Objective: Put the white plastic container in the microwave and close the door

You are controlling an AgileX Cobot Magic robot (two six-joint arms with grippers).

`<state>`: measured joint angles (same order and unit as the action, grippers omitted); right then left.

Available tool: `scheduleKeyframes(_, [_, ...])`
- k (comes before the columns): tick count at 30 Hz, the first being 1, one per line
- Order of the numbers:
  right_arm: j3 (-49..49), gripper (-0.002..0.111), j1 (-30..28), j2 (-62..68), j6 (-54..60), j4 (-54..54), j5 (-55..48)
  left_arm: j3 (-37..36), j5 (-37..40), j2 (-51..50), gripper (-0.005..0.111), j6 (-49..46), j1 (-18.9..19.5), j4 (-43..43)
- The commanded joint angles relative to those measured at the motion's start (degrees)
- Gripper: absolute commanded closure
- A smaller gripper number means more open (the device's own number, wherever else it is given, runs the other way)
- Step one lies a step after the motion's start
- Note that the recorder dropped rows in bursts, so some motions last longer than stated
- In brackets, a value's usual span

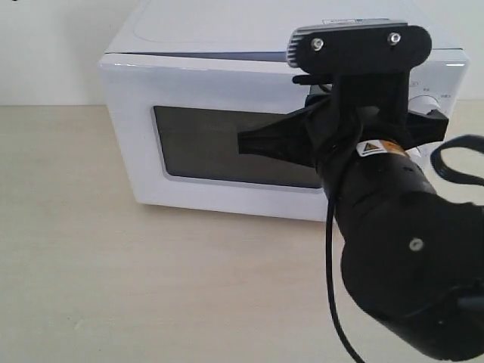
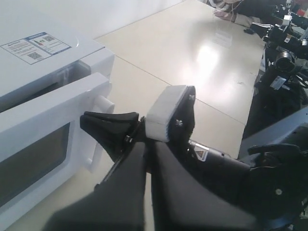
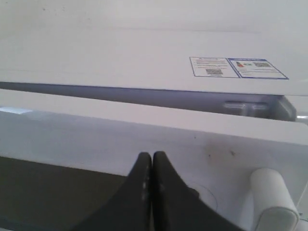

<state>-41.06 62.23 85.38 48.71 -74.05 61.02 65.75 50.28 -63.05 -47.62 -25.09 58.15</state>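
Door [image 1: 128, 151] nearly shut, right gripper [image 3: 152, 161] at its front face.
Slightly ajar, with a narrow dark gap along the top edge against the microwave [image 1: 227, 30] body. Container hidden from all views; location cannot be told. Right gripper fingers pressed together, holding nothing, tips at the white door frame just above the window [image 1: 204, 144], near the handle [image 3: 272, 197]; contact not certain. Left gripper [image 2: 149, 161] fingers likewise together, holding nothing, raised off to the left of the right arm. Microwave standing on a pale table [image 1: 91, 272].

Bright, even light — glare on table [image 2: 211, 55]; microwave [image 1: 227, 68] whites washed out; right arm [image 1: 408, 249] perhaps slightly blurred.
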Motion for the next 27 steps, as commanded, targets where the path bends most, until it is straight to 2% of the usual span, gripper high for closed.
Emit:
scheduleKeyframes(1, [-0.21,0.108,-3.54,2.09,-3.74,1.68,-1.98,0.12,0.65,0.28,0.102,0.52,-0.29,-0.75])
scheduleKeyframes(6, [-0.21,0.108,-7.37,2.09,-4.37,2.12,-3.67,0.12,0.50,0.28,0.102,0.52,-0.29,-0.75])
scheduleKeyframes(10, [-0.21,0.108,-10.50,2.09,-4.50,3.02,-9.58,0.12,0.16,0.28,0.102,0.52,-0.29,-0.75])
scheduleKeyframes(14, [-0.46,0.108,-12.66,2.09,-4.50,7.15,-10.18,0.12,-0.55,0.28,0.102,0.52,-0.29,-0.75])
scheduleKeyframes(19, [-4.93,0.108,-17.42,2.14,-4.33,7.17,-16.22,0.12,-0.56,0.28,0.102,0.52,-0.29,-0.63])
scheduleKeyframes(27, [-6.42,0.108,-17.70,4.39,-0.61,7.44,-15.80,0.12,-0.54,0.28,0.102,0.52,-0.29,-0.63])
